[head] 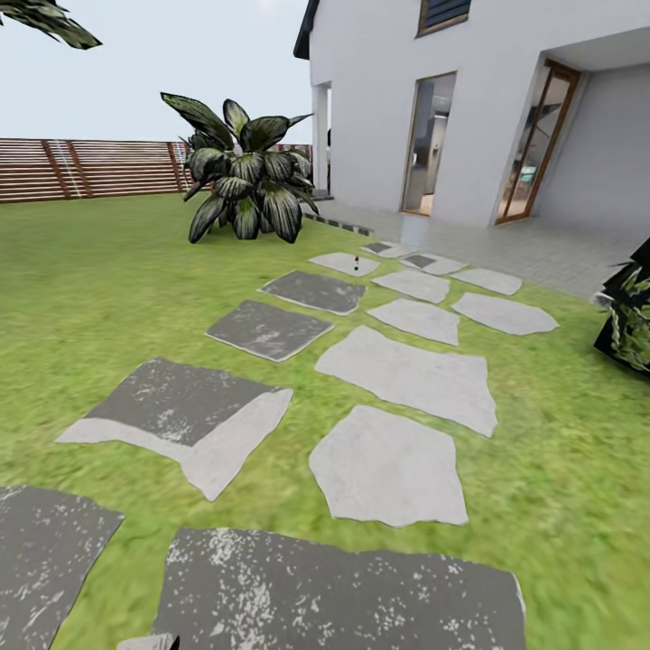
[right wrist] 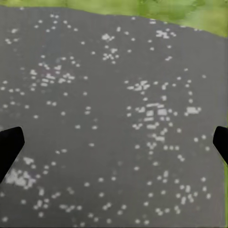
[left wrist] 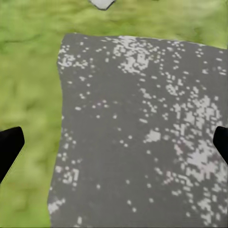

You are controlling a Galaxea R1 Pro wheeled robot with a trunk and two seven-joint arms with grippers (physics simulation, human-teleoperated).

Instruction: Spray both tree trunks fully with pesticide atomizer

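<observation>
A tiny dark upright bottle, the pesticide atomizer (head: pixel 357 263), stands far ahead on a pale stepping stone (head: pixel 345 264) in the garden lawn (head: pixel 99 298). It is too small for any detail. The trees' trunks are out of view. My left gripper (left wrist: pixel 114 142) hangs open over the edge of a dark speckled stepping stone (left wrist: pixel 142 133), with grass beside it; its black fingertips (left wrist: pixel 9 145) sit far apart. Above another dark speckled stone (right wrist: pixel 114 114) my right gripper (right wrist: pixel 114 142) is open too, with nothing between its fingers.
Grey and pale stepping stones (head: pixel 397 375) lead across the grass toward a white house (head: pixel 397 99) with glass doors and a paved patio (head: pixel 506 244). A broad-leaved dark plant (head: pixel 244 181) stands mid-lawn, another (head: pixel 632 316) at the right edge. A brown slat fence (head: pixel 90 167) runs behind.
</observation>
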